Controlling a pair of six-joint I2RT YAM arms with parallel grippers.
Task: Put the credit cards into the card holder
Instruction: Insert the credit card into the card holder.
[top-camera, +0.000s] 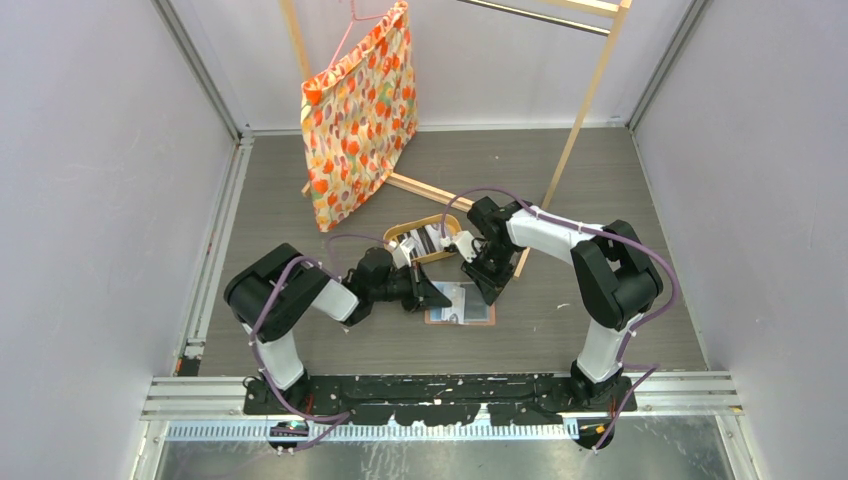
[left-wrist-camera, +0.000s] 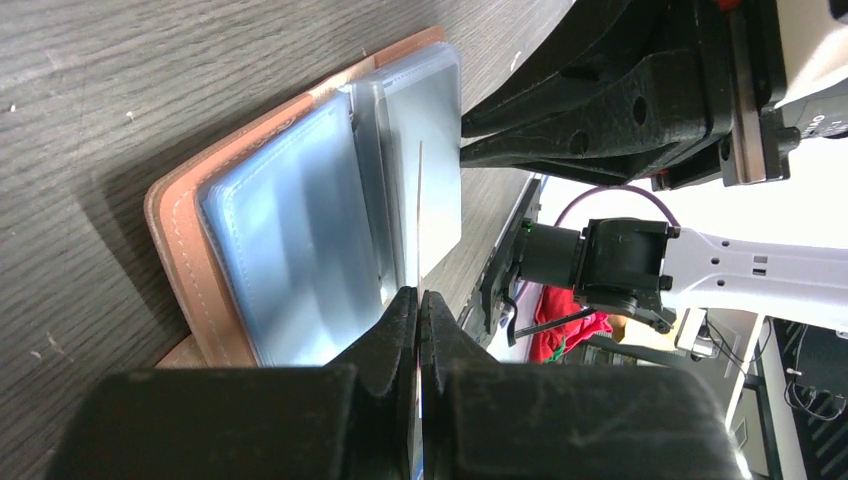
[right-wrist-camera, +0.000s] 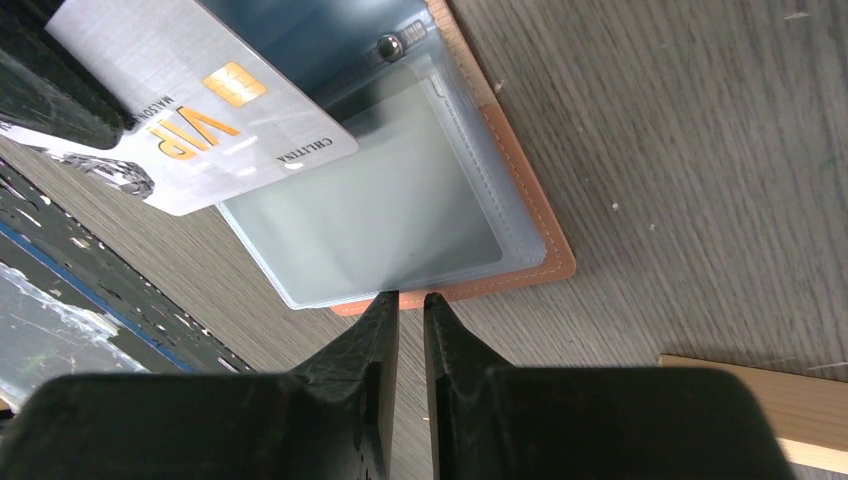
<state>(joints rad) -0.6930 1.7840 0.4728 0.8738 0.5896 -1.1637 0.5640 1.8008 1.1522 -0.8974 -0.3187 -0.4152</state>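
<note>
Left fingers (left-wrist-camera: 395, 330) are clamped flat on a silver card (right-wrist-camera: 200, 110), which the left wrist view shows edge-on as a thin line running straight out from the tips. Right fingers (right-wrist-camera: 370, 340) stand almost together with only a slit between them and nothing visible in it. Their tips are down at the tan edge of the holder (right-wrist-camera: 400, 210), apparently pinning it.

That holder lies open and flat on the table (top-camera: 560, 180) between the two grippers, with its pale blue pockets facing up. Other cards (top-camera: 430, 240) sit in the tray (top-camera: 392, 236) just beyond it.

What matters next is how the held card sits relative to a pocket mouth. It hangs above the half of the holder away from the right fingers, tilted. Its long axis lies diagonally across the pockets, and its leading short edge points across the holder from the left gripper (top-camera: 425, 293). The pocket nearest the right fingers looks empty. Which seam is the open mouth I cannot tell.

Only the left arm can do the inserting. My guess is that the card must drop flatter and square up to a pocket before it slides in.
</note>
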